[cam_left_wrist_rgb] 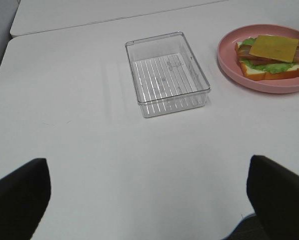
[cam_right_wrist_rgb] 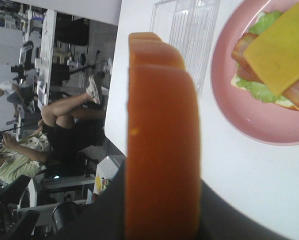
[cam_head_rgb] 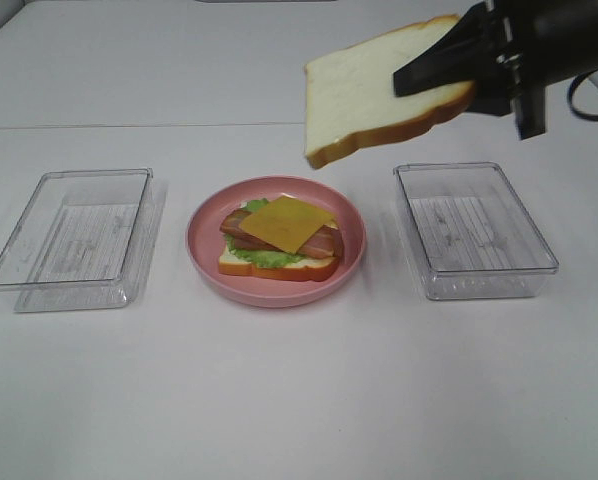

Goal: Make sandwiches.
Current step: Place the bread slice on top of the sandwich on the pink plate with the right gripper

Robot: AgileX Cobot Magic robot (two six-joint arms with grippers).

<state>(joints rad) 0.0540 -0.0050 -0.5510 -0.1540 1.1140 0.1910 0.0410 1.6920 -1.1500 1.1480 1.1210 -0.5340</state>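
Currently a white, tan-crusted bread slice (cam_head_rgb: 379,88) is pinched by the right gripper (cam_head_rgb: 449,72), tilted, above-right of the round pink plate (cam_head_rgb: 204,250). Its open-faced stack (cam_head_rgb: 279,238) awaits capping. Left gripper (cam_left_wrist_rgb: 149,200) fingers are spread, empty.

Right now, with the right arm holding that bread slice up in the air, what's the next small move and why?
Probably carry the bread slice toward the near left and lower it over the cheese square. The right end effector grips the slice above and behind the pink plate, off to its right. The open stack there already shows bottom bread, lettuce, bacon and cheese, lacking only its top.
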